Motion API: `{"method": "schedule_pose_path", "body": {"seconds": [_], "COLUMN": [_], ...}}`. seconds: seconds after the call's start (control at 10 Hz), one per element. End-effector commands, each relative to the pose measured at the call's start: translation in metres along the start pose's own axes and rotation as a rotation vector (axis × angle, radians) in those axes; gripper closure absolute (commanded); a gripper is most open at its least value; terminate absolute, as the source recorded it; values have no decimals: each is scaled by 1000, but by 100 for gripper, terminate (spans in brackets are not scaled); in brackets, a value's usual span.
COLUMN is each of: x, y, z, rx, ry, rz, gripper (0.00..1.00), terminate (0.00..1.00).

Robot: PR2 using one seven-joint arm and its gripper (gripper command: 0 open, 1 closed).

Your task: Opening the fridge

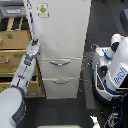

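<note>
The tall off-white fridge point(62, 35) stands in the middle of the exterior view, with a small green sticker point(43, 9) on its large upper door and two lower drawers with curved silver handles point(60, 63). My arm reaches up from the lower left. My gripper point(33, 46) is at the left edge of the upper door, about level with the door's bottom. The door edge still looks shut against the body there. The frame is too small to show whether the fingers are closed on the edge.
A tan wooden drawer cabinet point(12, 47) stands right beside the fridge on the exterior view's left, behind my arm. A white-and-blue rounded robot point(114, 65) with cables stands on the exterior view's right. Dark floor lies in front.
</note>
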Motion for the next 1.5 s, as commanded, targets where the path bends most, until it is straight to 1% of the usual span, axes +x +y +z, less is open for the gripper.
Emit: {"method": "schedule_pose_path", "body": {"seconds": [0.1, 0.3, 0.4, 0.5, 0.6, 0.7, 0.8, 0.9, 1.0, 1.1, 1.2, 1.3, 1.4, 1.5], "x": [-255, -411, -541, -614, -695, -743, -799, -793, -685, -624, -512, -476, -414, -366], "y": [-110, -159, -211, -244, -287, -321, -355, -353, -310, -285, -248, -243, -273, -333], "z": [161, 249, 327, 362, 393, 407, 410, 405, 375, 353, 289, 259, 190, 142], "rx": [-43, 21, -49, -133, -276, -381, -383, -339, -255, -247, -159, -135, -34, -6], "ry": [-108, -178, -235, -273, -285, -250, -210, -226, -237, -202, -137, -109, -77, -64], "rz": [-452, -631, -770, -846, -944, -1034, -1173, -1165, -983, -901, -799, -771, -762, -778], "gripper": [100, 100, 100, 100, 100, 100, 100, 100, 100, 100, 100, 100, 0, 0], "terminate": [0, 0, 0, 0, 0, 0, 0, 0, 0, 0, 0, 0, 0, 0]}}
